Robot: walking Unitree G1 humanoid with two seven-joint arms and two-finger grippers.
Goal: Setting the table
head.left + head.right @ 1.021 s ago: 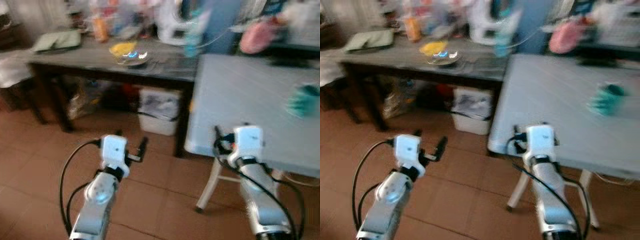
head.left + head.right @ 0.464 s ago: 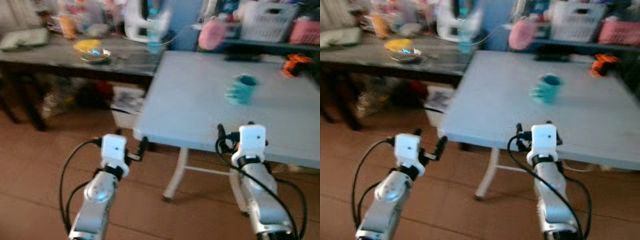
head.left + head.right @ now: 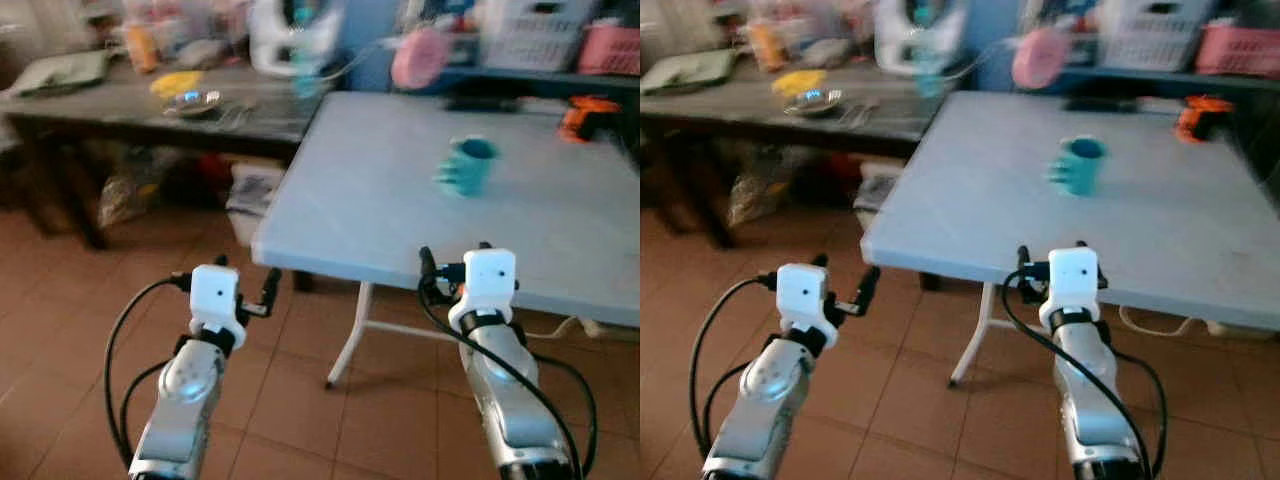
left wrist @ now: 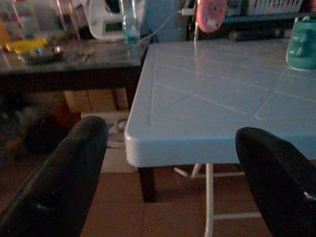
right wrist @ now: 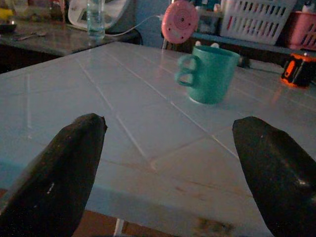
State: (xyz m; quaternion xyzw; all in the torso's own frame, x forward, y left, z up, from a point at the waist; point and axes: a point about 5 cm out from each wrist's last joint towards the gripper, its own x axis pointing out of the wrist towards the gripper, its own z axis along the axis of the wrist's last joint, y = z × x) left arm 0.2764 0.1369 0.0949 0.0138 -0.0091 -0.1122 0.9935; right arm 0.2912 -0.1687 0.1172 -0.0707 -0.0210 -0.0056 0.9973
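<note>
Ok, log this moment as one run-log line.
phase: approaching table | left end effector: open, empty | right end effector: open, empty, at table edge | teal mug: upright on table

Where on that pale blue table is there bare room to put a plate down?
Most of the pale blue table is bare: the wide stretch between its near edge and the teal mug. The orange tool sits at the far right corner. The dark table on the left has a bowl and a few utensils on it.
</note>
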